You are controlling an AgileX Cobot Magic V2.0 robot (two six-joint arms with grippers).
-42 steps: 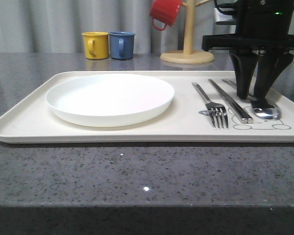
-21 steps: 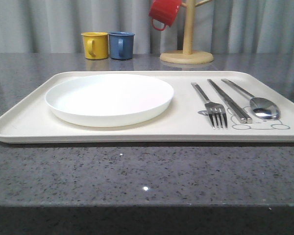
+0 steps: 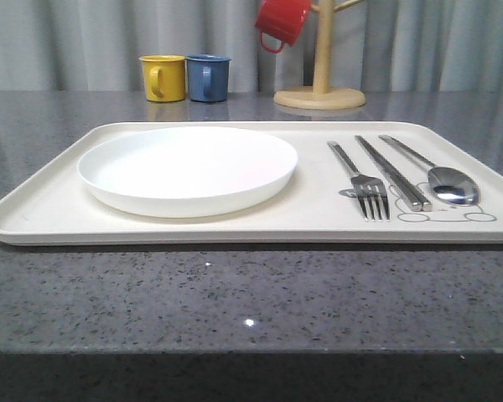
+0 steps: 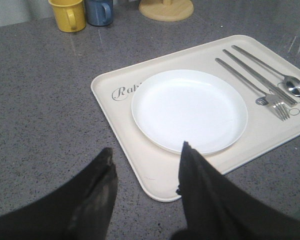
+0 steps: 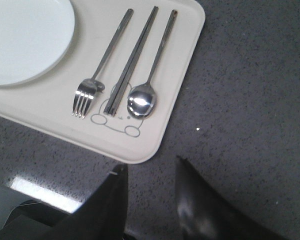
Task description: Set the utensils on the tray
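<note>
We see the fork [image 3: 369, 186], chopsticks [image 3: 394, 172] and spoon [image 3: 453, 184] lying on the tray [image 3: 50, 209] beside the plate [image 3: 187, 167]. Both pincers, left [image 4: 145, 172] and right [image 5: 150, 187], hang apart, empty. Main risk: a descending arm nudging the 3 pieces askew.

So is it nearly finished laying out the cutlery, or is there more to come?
It looks finished. The silver four-tined fork, the pair of straight metal chopsticks and the oval-bowled spoon lie side by side on the cream rectangular tray, beside the round white plate. The left gripper and right gripper are open and empty. Nothing seems left.
</note>
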